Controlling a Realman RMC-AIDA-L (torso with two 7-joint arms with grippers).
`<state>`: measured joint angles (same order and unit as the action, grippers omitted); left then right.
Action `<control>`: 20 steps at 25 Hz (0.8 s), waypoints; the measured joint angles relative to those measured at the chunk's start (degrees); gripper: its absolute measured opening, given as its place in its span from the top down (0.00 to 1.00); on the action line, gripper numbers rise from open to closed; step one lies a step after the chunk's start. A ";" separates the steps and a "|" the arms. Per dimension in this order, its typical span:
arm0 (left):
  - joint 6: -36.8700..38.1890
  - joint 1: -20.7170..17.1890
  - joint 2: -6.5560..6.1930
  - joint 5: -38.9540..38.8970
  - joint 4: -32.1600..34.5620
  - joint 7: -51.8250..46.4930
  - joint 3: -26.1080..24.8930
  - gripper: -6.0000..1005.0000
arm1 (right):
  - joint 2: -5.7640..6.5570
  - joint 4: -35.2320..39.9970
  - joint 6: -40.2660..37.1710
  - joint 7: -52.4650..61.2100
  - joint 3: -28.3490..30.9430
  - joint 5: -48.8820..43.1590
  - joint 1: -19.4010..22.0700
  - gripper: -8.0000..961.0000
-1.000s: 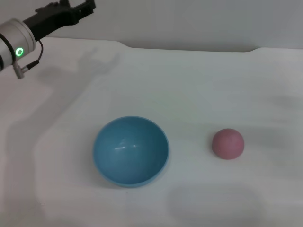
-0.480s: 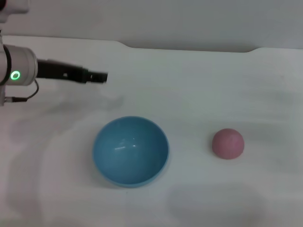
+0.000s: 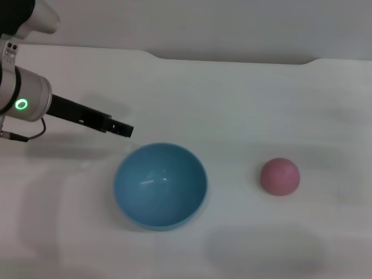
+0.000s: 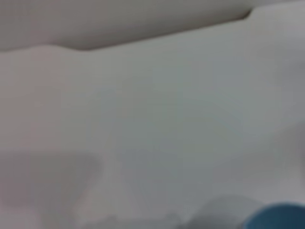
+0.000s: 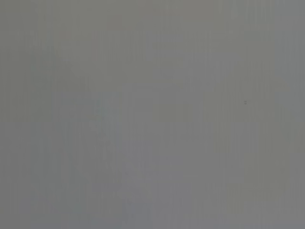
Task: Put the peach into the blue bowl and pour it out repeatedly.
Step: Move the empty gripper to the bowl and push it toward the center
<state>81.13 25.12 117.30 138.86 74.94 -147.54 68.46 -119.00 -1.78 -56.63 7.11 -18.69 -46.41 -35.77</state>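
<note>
The blue bowl [image 3: 160, 186] stands upright and empty on the white table, left of centre. A sliver of the blue bowl [image 4: 281, 217] also shows at the edge of the left wrist view. The peach [image 3: 279, 176] rests on the table to the bowl's right, about a bowl's width away. My left gripper [image 3: 123, 129] reaches in from the left as a thin black bar, its tip just behind the bowl's far left rim and above the table. It holds nothing. The right gripper is out of view, and the right wrist view shows only a plain grey surface.
The white table [image 3: 244, 104] runs back to a grey wall, with its far edge stepped near the top. My left arm's silver wrist with a green light [image 3: 22, 104] hangs over the left side.
My left arm has swung down from the far left corner toward the bowl, its gripper now pointing right and low near the bowl's rim. Bowl and peach have not moved.
</note>
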 joint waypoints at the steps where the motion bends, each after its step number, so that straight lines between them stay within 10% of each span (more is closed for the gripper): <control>1: 1.33 0.46 -0.02 0.49 -0.08 -0.12 -0.57 0.19 | 0.00 0.00 0.01 0.00 0.01 0.00 0.00 0.22; 20: 5.75 5.68 0.39 4.81 -9.43 -1.98 -3.56 0.19 | 0.00 0.29 0.04 0.00 0.06 0.13 -0.22 0.22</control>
<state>86.88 30.80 117.69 143.68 65.51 -149.51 64.89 -119.00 -1.49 -56.59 7.10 -18.63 -46.28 -35.99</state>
